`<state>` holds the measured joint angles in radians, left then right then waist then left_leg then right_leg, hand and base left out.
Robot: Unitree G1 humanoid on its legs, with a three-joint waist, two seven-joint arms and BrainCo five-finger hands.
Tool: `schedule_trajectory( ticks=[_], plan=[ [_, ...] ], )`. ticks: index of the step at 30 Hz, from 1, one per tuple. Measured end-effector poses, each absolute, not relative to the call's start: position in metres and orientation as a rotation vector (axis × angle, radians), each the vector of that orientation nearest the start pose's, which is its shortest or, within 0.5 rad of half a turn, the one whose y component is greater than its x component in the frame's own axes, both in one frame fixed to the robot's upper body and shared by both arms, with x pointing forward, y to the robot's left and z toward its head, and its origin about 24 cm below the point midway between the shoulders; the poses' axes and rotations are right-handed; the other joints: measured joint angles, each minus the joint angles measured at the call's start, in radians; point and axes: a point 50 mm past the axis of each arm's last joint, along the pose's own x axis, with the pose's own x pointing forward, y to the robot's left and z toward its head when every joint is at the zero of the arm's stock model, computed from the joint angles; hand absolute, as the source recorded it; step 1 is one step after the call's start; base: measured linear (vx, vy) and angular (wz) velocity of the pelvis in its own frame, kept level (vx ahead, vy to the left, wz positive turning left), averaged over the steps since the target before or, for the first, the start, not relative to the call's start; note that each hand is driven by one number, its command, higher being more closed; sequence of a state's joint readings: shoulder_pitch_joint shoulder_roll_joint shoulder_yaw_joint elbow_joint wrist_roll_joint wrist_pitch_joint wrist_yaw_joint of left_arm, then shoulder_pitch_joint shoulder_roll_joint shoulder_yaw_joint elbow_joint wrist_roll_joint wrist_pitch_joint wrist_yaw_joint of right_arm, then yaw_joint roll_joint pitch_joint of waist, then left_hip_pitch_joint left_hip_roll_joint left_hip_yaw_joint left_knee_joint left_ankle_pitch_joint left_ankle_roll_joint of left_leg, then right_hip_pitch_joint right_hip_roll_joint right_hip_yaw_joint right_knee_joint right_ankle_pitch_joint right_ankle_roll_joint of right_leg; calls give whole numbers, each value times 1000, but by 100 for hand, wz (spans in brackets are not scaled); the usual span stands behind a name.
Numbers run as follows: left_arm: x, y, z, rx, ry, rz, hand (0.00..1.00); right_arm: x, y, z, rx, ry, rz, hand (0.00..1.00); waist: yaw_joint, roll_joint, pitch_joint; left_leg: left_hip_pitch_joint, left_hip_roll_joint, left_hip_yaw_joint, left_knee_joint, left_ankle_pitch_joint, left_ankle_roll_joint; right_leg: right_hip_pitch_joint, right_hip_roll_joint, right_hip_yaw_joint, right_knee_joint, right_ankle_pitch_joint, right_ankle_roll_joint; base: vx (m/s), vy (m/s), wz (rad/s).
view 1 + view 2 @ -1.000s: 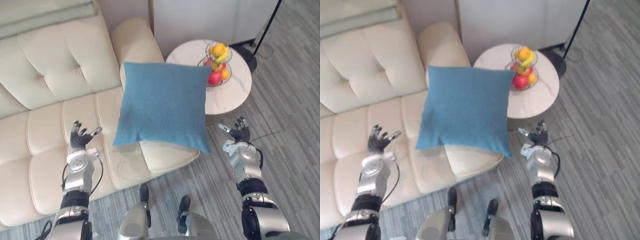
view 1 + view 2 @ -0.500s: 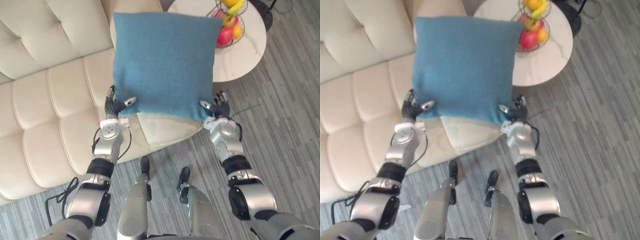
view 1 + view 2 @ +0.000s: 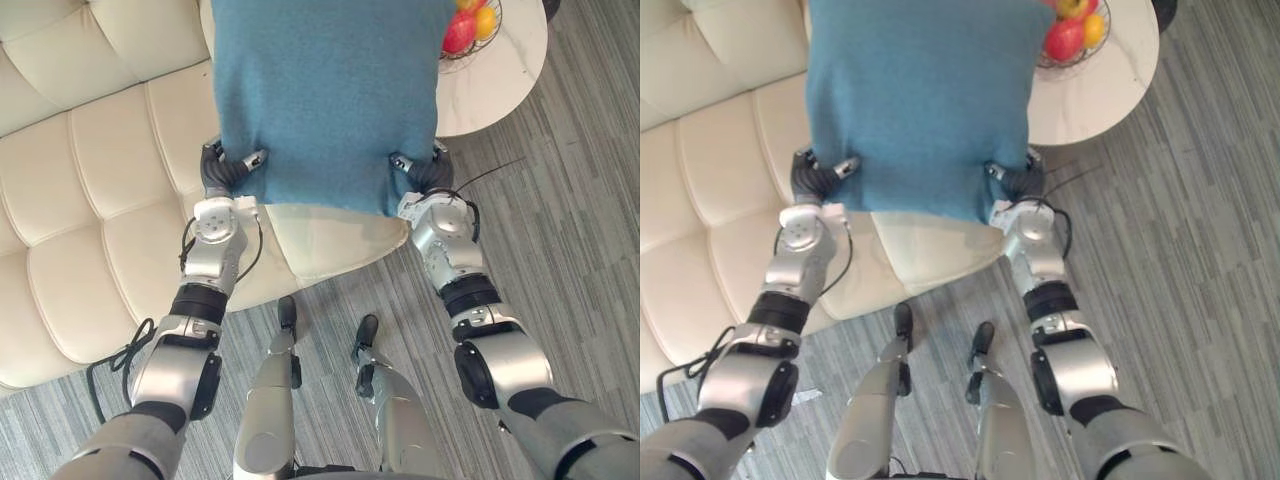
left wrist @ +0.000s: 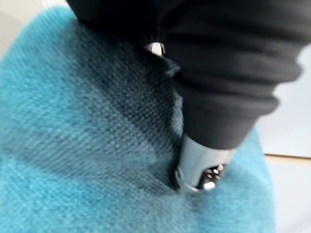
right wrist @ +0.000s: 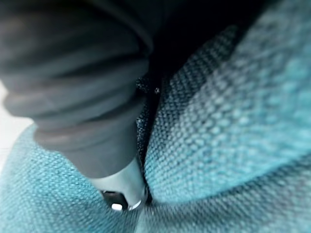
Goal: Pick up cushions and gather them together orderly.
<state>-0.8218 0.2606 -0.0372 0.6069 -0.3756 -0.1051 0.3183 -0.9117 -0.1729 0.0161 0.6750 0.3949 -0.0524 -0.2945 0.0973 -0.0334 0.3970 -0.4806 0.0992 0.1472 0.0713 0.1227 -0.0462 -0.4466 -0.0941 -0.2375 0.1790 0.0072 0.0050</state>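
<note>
A: Where is the blue cushion (image 3: 325,90)?

B: Between the two hands, its face turned up toward the head camera, over the end of the cream sofa (image 3: 90,200). Its top runs past the upper edge of both eye views.

A: And the hands?

B: The left hand (image 3: 222,172) is at the lower left corner and the right hand (image 3: 425,172) at the lower right. In the eye views each thumb lies on the front face and the dark fingertips wrap the side edge, so each hand is pinching its corner of the cushion.

A: What do the wrist views add?

B: The contact itself, from very close. In the left wrist view a silver digit digs into the weave and dents it. In the right wrist view one is sunk into a fold of the cloth. The eye views give the layout around it.

A: Edges?

B: The cushion's bottom edge lies above the sofa's rounded front corner. Its right edge overlaps the rim of the round white table (image 3: 500,85); whether they touch, I cannot tell. The fruit basket (image 3: 470,25) sits just beside the cushion's upper right part.

A: Room to move?

B: To the left, a broad run of tufted seat. To the right and in front, grey striped floor (image 3: 570,250).
</note>
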Motion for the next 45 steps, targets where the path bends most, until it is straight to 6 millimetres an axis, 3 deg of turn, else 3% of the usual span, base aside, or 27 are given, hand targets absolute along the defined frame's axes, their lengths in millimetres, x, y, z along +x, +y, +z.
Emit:
schedule_trajectory(
  ticks=[6,9,14,19,24,31,35,45],
  plan=[
    [382,159,178,-158,-309,178,100,389,-139,177,239,-255,-127,100,4,2,1,53,-1,-1,-29,9,-4,43,3,0,-9,0,0,0,0,0],
    [370,153,172,-169,-331,150,100,378,-143,160,253,-243,-137,100,8,2,1,92,-3,-1,-55,15,-6,69,4,1,-14,-1,1,15,0,0],
    [336,144,143,-233,-317,117,100,345,-146,116,288,-188,-153,100,4,2,0,196,-14,-2,-101,16,-7,170,11,5,-52,-7,8,58,7,1],
    [305,143,118,-258,-280,107,100,314,-147,90,271,-161,-146,100,-10,3,-8,268,-21,-4,-136,16,-7,248,16,6,-94,-7,10,75,13,4],
    [258,145,89,-305,-215,110,100,273,-152,72,209,-156,-104,100,-35,3,-104,332,-37,-21,-173,16,-6,326,10,-13,-143,-12,20,104,22,10],
    [221,145,80,-315,-201,88,100,232,-154,66,187,-158,-96,100,-39,18,-196,407,-40,-20,-173,-10,0,400,6,-5,-152,-22,32,38,12,-1],
    [198,145,62,-319,-113,98,100,206,-155,54,149,-105,-101,100,-43,15,-279,442,-38,-15,-174,-35,-12,431,3,0,-147,-38,34,-10,15,-2],
    [175,145,47,-331,-27,111,100,186,-155,43,121,-43,-100,100,-42,23,-358,487,-36,-14,-173,-34,-10,478,3,1,-149,-40,37,14,-2,0]
  ],
)
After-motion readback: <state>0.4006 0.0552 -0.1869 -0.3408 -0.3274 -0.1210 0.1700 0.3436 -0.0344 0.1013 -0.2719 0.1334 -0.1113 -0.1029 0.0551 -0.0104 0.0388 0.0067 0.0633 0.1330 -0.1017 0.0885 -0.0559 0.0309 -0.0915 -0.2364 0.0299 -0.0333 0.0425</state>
